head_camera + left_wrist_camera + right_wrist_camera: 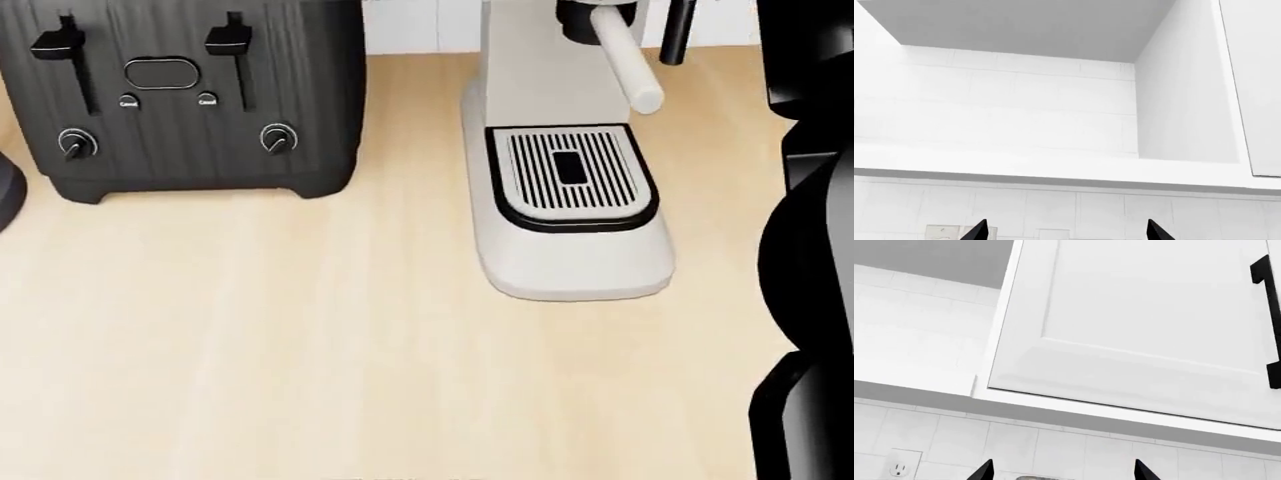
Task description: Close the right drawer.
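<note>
The right drawer is out of view in all three frames. My left gripper (1069, 233) shows only its two black fingertips (979, 231), set wide apart and open with nothing between them, pointing at a white tiled wall (1054, 207) under an open wall shelf (1021, 135). My right gripper (1064, 473) is likewise open and empty, its black fingertips (985, 471) aimed at white tiles below a white upper cabinet door (1147, 325) with an upright black handle (1271, 315). In the head view, only a black part of my right arm (814, 250) shows at the right edge.
The head view looks down on a light wooden countertop (267, 340) with a black toaster (187, 95) at the back left and a cream coffee machine (567, 180) at the back right. A wall outlet (902, 465) sits in the tiles.
</note>
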